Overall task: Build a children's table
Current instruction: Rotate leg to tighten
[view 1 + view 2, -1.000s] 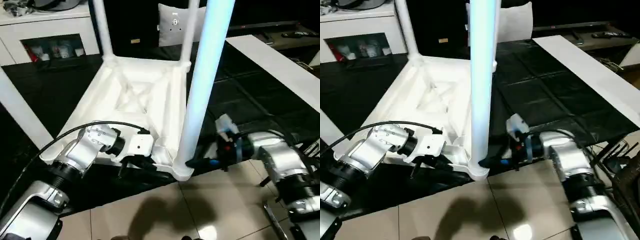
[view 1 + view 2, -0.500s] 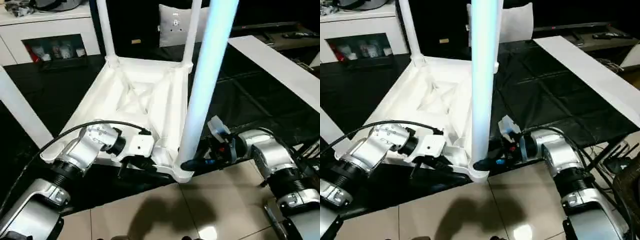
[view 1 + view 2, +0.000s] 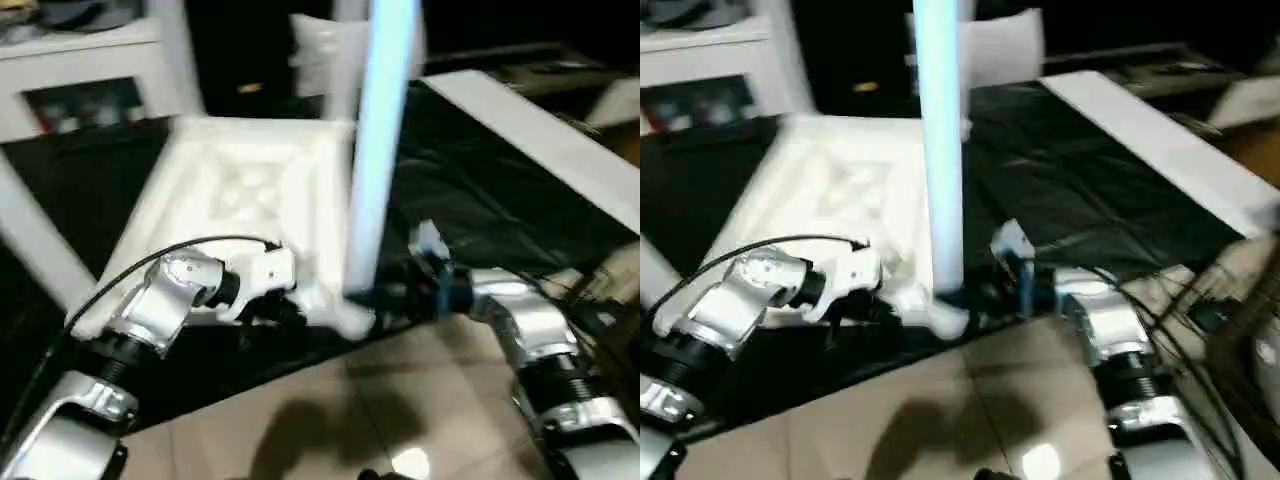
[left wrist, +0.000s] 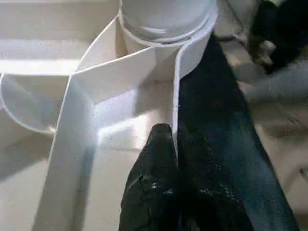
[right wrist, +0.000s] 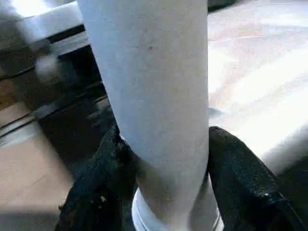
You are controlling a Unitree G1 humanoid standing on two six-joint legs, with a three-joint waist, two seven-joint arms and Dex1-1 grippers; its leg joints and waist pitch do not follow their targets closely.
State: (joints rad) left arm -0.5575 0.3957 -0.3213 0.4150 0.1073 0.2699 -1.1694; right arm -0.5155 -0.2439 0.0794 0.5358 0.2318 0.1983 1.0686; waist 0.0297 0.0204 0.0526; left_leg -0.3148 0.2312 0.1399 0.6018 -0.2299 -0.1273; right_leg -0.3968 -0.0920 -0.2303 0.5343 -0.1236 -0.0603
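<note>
The children's table lies upside down on a black mat, its ribbed white top [image 3: 240, 190] facing up and its legs pointing upward. The near right leg [image 3: 375, 150] stands in its rounded corner socket [image 3: 350, 318]. My right gripper [image 3: 385, 295] is shut on this leg just above the socket. In the right wrist view one black finger [image 5: 103, 163] presses each side of the leg [image 5: 154, 86]. My left gripper [image 3: 278, 312] is shut on the top's thin near rim [image 4: 175, 115] beside that corner, fingertips [image 4: 160, 144] together.
Another leg [image 3: 30, 230] slants up at the left, and a third [image 3: 175, 50] rises at the back. A white cabinet [image 3: 80, 70] stands behind. A long white board [image 3: 540, 140] lies on the black mat [image 3: 470, 200] to the right. Tiled floor [image 3: 400, 400] lies in front.
The camera has swung, shifting the whole picture. My right gripper has moved in and closed on the base of the near right leg. The left gripper stays shut on the rim.
</note>
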